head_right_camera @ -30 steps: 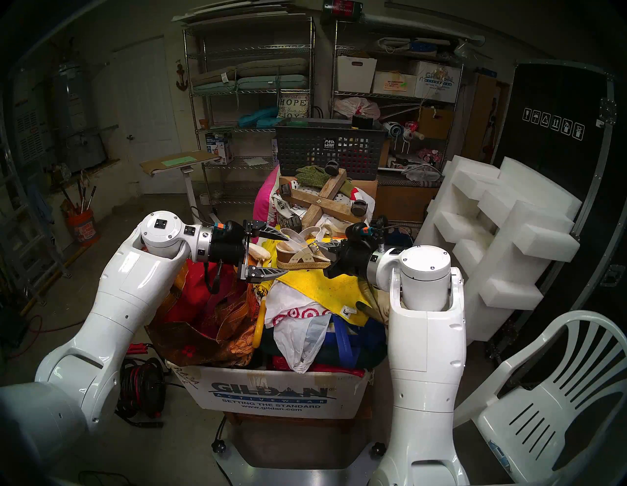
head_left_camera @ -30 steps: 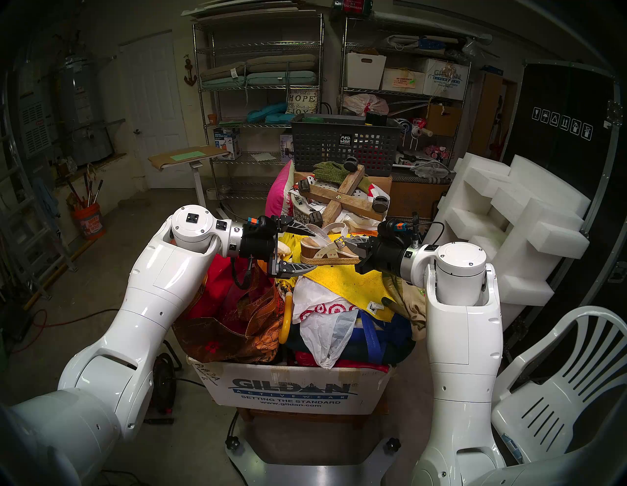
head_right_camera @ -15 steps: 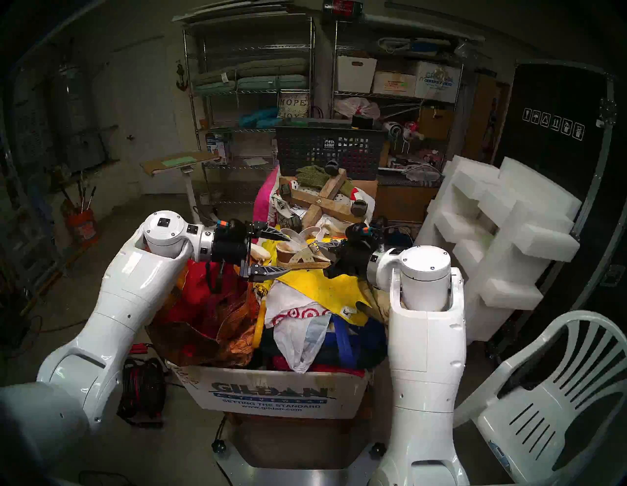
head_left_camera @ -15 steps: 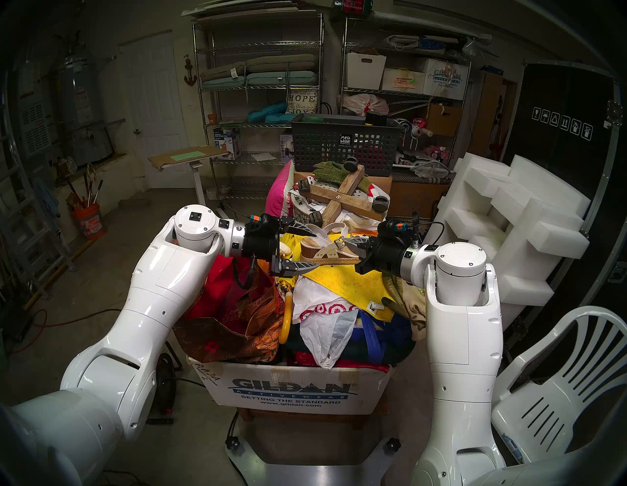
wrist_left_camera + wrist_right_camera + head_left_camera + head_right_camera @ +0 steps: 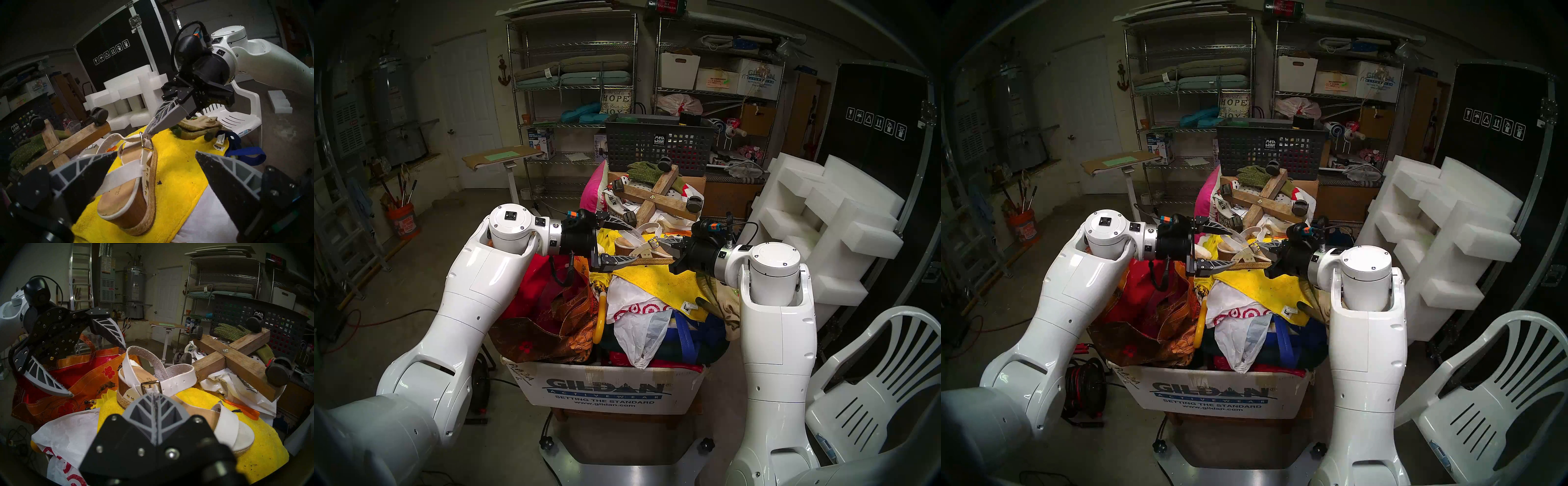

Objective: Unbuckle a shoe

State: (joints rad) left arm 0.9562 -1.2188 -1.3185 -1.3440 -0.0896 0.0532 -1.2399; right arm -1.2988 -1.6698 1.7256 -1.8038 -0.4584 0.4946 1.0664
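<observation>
The shoe (image 5: 641, 249) lies on a yellow towel (image 5: 656, 276) on top of a big heap of bags and cloth in a box (image 5: 595, 393), in the middle between the two arms. Its heel points to the left and its toe band to the right. The right gripper (image 5: 149, 130) has its jaws pressed together, and their tip sits right at the little gold buckle (image 5: 146, 143) on the near side of the shoe. It seems to pinch the strap end there, but the tip hides that spot, so it is hard to be sure. The left gripper (image 5: 628, 242) has its jaws spread wide. One finger is up by the strap loop (image 5: 153, 361) and the other is low by the rope sole, so the heel sits between them without being held yet. To do this step well, the left gripper should probably close gently on the heel so the shoe cannot slide on the soft towel. Then the right gripper can pull the strap back to lift the pin out of its hole. It should pull slowly and in line with the strap. A hard tug could drag the whole shoe off the heap or make the thin strap slip out of the jaws.
</observation>
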